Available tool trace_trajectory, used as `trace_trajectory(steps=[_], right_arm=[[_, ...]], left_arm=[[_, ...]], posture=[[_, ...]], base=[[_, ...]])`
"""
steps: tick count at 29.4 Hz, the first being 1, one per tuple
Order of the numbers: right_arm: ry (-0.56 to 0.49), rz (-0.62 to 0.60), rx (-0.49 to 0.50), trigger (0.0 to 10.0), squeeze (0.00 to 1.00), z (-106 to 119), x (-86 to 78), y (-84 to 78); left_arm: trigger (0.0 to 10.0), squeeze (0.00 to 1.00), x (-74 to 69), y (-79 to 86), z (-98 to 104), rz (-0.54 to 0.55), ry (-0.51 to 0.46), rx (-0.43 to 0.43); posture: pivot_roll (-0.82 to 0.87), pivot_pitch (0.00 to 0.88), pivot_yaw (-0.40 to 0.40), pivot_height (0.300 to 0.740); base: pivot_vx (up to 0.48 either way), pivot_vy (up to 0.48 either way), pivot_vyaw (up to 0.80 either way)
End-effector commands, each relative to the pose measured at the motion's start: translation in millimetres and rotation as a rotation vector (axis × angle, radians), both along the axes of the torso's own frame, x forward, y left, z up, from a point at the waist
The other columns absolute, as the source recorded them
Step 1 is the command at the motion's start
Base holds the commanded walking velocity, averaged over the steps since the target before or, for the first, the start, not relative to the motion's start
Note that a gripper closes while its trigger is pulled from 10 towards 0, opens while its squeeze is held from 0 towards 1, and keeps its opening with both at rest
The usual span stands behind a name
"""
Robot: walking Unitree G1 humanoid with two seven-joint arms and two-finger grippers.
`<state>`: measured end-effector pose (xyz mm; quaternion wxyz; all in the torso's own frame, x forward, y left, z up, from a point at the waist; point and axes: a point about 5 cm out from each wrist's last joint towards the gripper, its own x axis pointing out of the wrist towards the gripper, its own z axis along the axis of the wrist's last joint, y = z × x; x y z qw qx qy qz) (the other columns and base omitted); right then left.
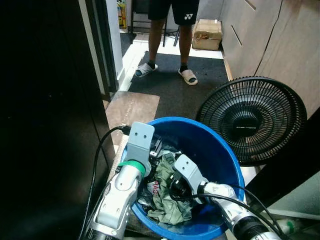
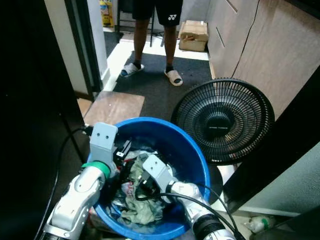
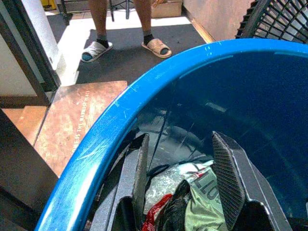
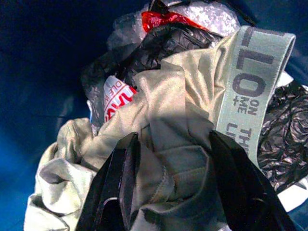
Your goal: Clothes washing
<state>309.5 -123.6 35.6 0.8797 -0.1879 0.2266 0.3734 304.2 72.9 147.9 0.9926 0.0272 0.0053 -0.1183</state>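
At lower centre, the round blue plastic tub [image 1: 220,150] holds both spread-fingered grippers, left gripper [image 3: 185,180] and right gripper [image 4: 175,180], over the crumpled pale green garment [image 4: 168,115].

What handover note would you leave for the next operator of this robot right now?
Left gripper: open, just inside the blue tub, above the pile.
Right gripper: open, fingers astride the pale green garment, not closed on it.
The garment lies in the tub with plastic bags.
Done: both arms reached in.
Left: grip the garment, lift it out, take it to be washed.
Mind the fan and the person.
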Motion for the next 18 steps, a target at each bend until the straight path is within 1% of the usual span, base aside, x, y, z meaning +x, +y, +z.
trace_trajectory(steps=[1, 12, 15, 18], right_arm=[[0.251, -0.153, -0.098, 10.0, 0.0, -54, -48.9, -59.7], [0.273, -0.122, -0.106, 10.0, 0.0, -55, -51.9, -58.7], [0.343, -0.085, -0.132, 10.0, 0.0, -63, -62.9, -60.8], [0.351, -0.091, -0.139, 10.0, 0.0, -64, -63.7, -63.1]], left_arm=[[10.0, 0.0, 3.1, 41.1, -23, 0.161, 0.102, 0.04], [10.0, 0.0, 6.8, 38.4, -21, 0.149, 0.096, 0.041], [10.0, 0.0, 8.9, 41.6, -17, 0.152, 0.085, 0.041], [10.0, 0.0, 9.4, 42.8, -14, 0.154, 0.078, 0.04]], posture=[[0.06, 0.148, 0.023, 0.487], [0.06, 0.146, 0.031, 0.487], [0.06, 0.147, 0.038, 0.487], [0.06, 0.148, 0.039, 0.487]], base=[[0.0, 0.0, 0.0], [0.0, 0.0, 0.0], [0.0, 0.0, 0.0], [0.0, 0.0, 0.0]])
